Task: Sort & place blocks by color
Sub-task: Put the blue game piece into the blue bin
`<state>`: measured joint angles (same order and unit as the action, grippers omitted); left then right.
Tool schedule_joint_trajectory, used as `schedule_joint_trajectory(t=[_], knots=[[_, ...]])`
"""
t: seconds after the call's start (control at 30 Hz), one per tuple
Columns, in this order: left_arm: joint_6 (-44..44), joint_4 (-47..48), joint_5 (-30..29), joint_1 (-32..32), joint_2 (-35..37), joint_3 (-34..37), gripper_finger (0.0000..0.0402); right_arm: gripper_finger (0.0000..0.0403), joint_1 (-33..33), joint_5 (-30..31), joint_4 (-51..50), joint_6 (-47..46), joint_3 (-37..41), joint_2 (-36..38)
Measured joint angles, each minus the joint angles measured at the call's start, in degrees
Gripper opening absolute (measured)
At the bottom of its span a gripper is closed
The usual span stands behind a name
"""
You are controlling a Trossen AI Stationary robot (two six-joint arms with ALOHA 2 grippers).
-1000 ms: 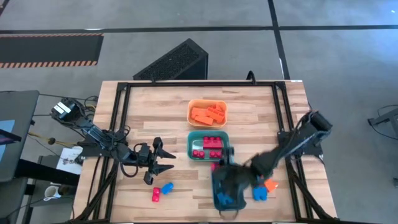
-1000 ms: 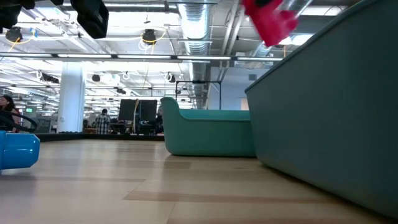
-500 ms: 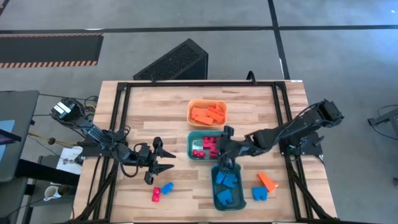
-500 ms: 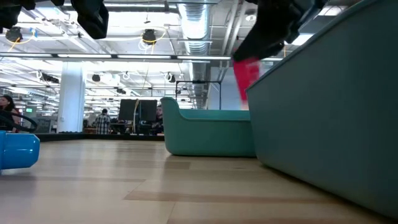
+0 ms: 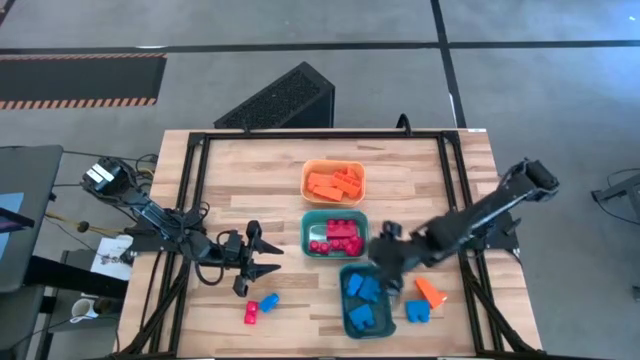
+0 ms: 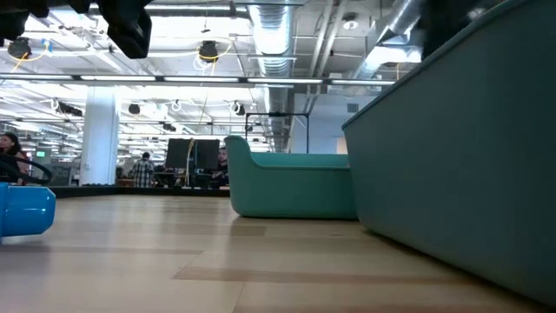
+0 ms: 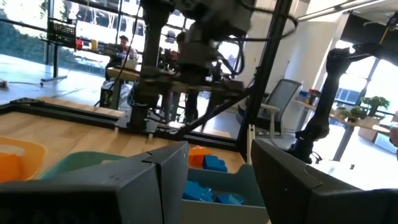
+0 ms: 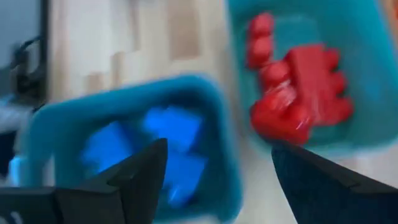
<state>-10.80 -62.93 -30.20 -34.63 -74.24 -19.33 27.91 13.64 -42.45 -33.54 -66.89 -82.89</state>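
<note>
My right gripper [image 5: 383, 262] is open and empty, above the gap between two teal bins; its wrist view [image 8: 217, 186] looks down on both. The farther teal bin [image 5: 309, 236] holds red blocks [image 8: 298, 93]. The nearer teal bin [image 5: 348, 322] holds blue blocks [image 8: 155, 143]. The orange bin [image 5: 308, 182] holds orange blocks [image 5: 335, 181]. A red block [image 5: 251, 313] and a blue block [image 5: 268, 302] lie loose at the near left. An orange block [image 5: 430, 292] and a blue block [image 5: 417, 311] lie at the near right. My left gripper [image 5: 262, 258] waits open, left of the bins.
A black metal frame [image 5: 195, 200] runs round the wooden table. In the low view the nearer bin's wall [image 6: 469, 156] fills the right side, with the loose blue block [image 6: 26, 213] at the left. Bare wood lies between my left gripper and the bins.
My right gripper has carried a red block from over the nearer bin toward the far edge, to above the bin of red blocks. The block has left it. The gripper has then drawn back toward the table's right and near edge, empty.
</note>
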Motion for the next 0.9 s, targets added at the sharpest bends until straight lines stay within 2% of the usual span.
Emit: schedule_joint_trajectory(t=[0.27, 0.43, 0.63, 0.9], knots=[[-0.7, -0.2, -0.1, 0.0, 0.0, 0.0, 0.0164, 0.0296, 14.6, 0.0, -9.3, -18.0, -0.4, -1.1], [-1.8, -0.3, -0.1, 0.0, 0.0, 0.0, 0.0164, 0.0295, 20.5, -2.3, -16.4, -30.3, -0.4, -4.3], [-1.7, -0.3, -0.2, 0.1, 0.0, 0.0, 0.0164, 0.0295, 25.3, -3.9, -15.4, -34.4, -0.4, -9.3], [-1.7, 0.0, -0.2, 0.1, 0.0, 0.0, 0.0164, 0.0299, 26.4, -12.2, -15.3, -33.5, -0.4, -18.6]])
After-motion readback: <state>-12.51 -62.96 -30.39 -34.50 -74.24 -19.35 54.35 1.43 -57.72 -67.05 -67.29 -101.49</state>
